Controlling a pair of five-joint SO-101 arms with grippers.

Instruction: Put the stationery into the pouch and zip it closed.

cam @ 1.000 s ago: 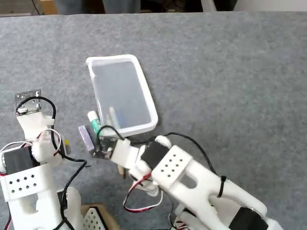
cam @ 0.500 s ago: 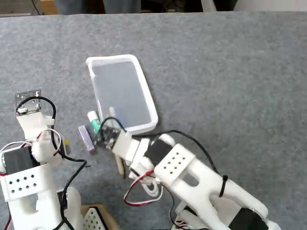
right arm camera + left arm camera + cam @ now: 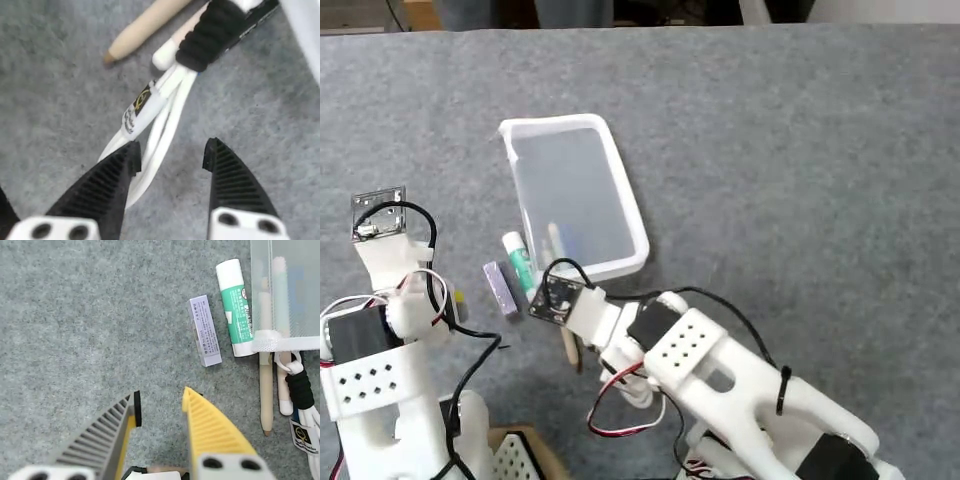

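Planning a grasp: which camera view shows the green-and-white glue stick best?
The left wrist view: the green-and-white glue stick lies whole and close beside the clear plastic pouch. The high view shows it farther off, between the lilac rectangular block and the pouch.

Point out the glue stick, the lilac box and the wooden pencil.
glue stick (image 3: pixel 238 315), left wrist view, green label.
lilac box (image 3: pixel 204 331), left wrist view, middle of top face.
wooden pencil (image 3: pixel 266 405), left wrist view, shaft near tip.

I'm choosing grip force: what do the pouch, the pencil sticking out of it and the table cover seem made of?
Pouch: probably translucent plastic, frosted; contents show through dimly. Pencil: likely bare wood, matte tan, dark tip. Table cover: grey felt or carpet, judging by fuzzy texture.
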